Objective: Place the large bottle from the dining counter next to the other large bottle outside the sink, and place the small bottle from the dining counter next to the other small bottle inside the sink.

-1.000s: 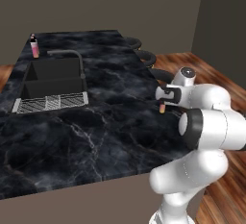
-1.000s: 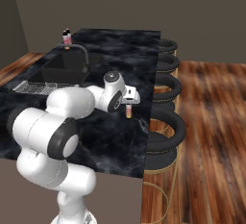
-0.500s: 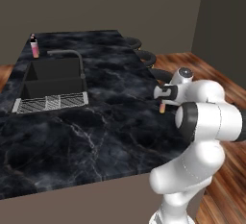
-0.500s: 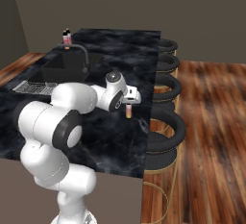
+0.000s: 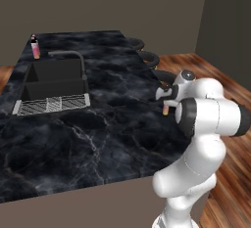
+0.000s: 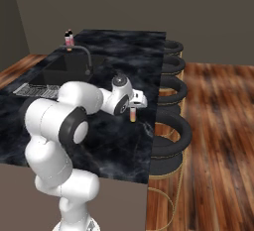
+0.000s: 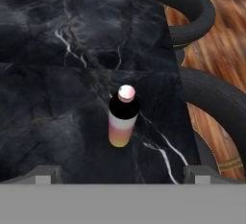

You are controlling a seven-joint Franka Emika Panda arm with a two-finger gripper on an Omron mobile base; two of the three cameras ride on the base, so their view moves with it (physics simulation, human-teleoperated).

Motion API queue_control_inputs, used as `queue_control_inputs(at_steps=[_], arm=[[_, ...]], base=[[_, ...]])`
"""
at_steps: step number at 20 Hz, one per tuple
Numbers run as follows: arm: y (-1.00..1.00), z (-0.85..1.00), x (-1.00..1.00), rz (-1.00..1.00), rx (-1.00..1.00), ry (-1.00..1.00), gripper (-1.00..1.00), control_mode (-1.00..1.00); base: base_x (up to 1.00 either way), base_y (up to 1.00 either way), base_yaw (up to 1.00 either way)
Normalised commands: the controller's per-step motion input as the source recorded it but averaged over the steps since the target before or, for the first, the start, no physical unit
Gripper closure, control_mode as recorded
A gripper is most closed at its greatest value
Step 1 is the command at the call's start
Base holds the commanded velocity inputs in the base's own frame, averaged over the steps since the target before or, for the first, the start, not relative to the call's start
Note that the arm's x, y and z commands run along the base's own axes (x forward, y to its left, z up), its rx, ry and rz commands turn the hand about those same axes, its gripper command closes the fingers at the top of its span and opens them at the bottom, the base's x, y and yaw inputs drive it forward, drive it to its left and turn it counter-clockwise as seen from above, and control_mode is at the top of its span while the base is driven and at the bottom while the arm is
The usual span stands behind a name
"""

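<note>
Gripper [image 7: 120, 175] over the small bottle [image 7: 122, 116].
Fingers spread wide, touching nothing; bottle stands upright below them on the dining counter [image 7: 57, 74].

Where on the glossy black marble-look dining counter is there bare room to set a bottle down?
Free: the broad black marble dining counter between the dark two-basin sink and the round black stools, and the near end by the ribbed grey drain rack. Occupied: the stool-side edge, where the gripper hangs over a small pink-and-yellow bottle, and the sink's far corner, holding two other bottles.
</note>
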Motion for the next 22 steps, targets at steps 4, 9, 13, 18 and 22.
queue_control_inputs(at_steps=[4,9,13,18,22], arm=[[-0.03,-0.10,0.17,0.00,0.00,0.00,-1.00,-1.00],[0.00,-0.08,0.17,0.00,0.00,0.00,-1.00,-1.00],[0.00,-0.07,0.16,0.00,0.00,0.00,-1.00,-1.00],[0.00,-0.09,0.15,0.00,0.00,0.00,-1.00,-1.00],[-0.02,-0.10,0.14,0.00,0.00,0.00,-1.00,-1.00]], base=[[0.00,0.00,0.00],[0.00,0.00,0.00],[0.00,0.00,0.00],[0.00,0.00,0.00],[0.00,0.00,0.00]])
